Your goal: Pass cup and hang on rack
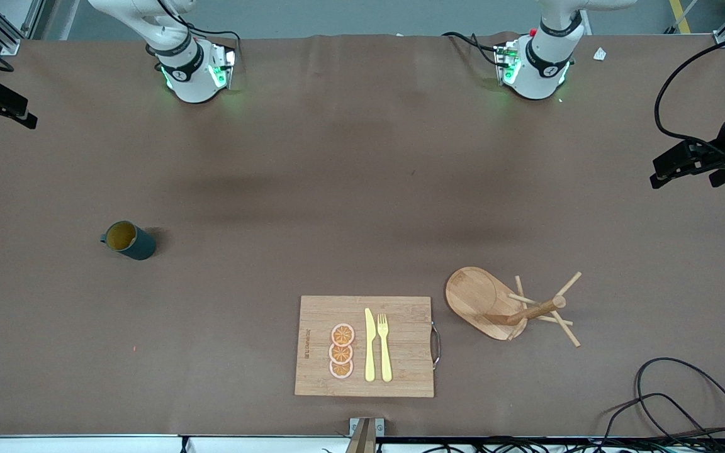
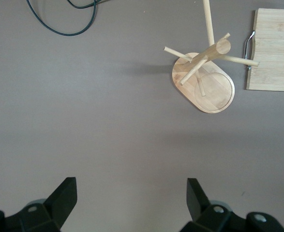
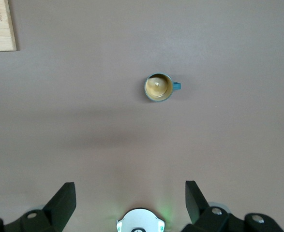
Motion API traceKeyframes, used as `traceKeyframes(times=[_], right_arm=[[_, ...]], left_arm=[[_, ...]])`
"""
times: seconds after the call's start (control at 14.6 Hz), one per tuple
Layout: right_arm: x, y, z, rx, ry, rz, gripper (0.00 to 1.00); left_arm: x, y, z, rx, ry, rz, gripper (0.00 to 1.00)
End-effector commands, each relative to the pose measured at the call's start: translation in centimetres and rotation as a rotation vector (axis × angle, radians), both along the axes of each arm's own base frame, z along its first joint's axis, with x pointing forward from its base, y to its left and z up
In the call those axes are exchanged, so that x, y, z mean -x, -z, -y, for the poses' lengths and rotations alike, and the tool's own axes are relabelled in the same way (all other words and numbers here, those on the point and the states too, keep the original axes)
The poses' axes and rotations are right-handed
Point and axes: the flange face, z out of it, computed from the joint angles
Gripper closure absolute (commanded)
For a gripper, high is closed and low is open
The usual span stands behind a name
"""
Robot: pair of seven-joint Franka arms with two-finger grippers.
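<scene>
The cup (image 1: pixel 129 240), dark teal with a mustard inside, stands upright on the brown table toward the right arm's end; in the right wrist view (image 3: pixel 159 87) its handle shows at one side. The wooden rack (image 1: pixel 487 303) stands toward the left arm's end, beside the cutting board; it also shows in the left wrist view (image 2: pixel 204 79). My right gripper (image 3: pixel 130 195) is open and empty, high over the table between its base and the cup; it shows at the front view's edge (image 1: pixel 7 107). My left gripper (image 2: pixel 131 193) is open and empty, high over bare table (image 1: pixel 671 170).
A rectangular cutting board (image 1: pixel 400 352) with a metal handle carries a yellow knife (image 1: pixel 369 345), a yellow fork (image 1: pixel 384 346) and three orange slices (image 1: pixel 342 351), near the front edge. Black cables (image 1: pixel 683 402) lie at the near corner by the left arm's end.
</scene>
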Motion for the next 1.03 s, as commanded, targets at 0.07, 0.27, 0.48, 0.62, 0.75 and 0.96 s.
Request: traceKeyframes(times=[0.07, 0.27, 0.48, 0.62, 0.75, 0.96], right_arm=[[-4.3, 6.0, 2.0, 0.006, 0.019, -0.097, 0.00], [-7.5, 11.0, 3.9, -0.016, -0.058, -0.097, 0.00], [-8.5, 16.4, 5.3, -0.053, -0.253, -0.066, 0.00], [-8.5, 20.4, 5.8, -0.071, -0.475, -0.027, 0.00], [-8.0, 24.4, 6.1, -0.080, -0.639, -0.001, 0.00], [-8.3, 29.3, 5.6, -0.102, -0.759, -0.019, 0.00]], left_arm=[[-0.3, -0.4, -0.3, -0.016, 0.014, 0.010, 0.00], [-0.3, -0.4, -0.3, -0.016, 0.014, 0.009, 0.00], [-0.3, -0.4, -0.3, -0.016, 0.014, 0.010, 0.00], [-0.3, -0.4, -0.3, -0.016, 0.014, 0.010, 0.00], [-0.3, -0.4, -0.3, -0.016, 0.014, 0.010, 0.00], [-0.3, -0.4, -0.3, -0.016, 0.014, 0.010, 0.00]])
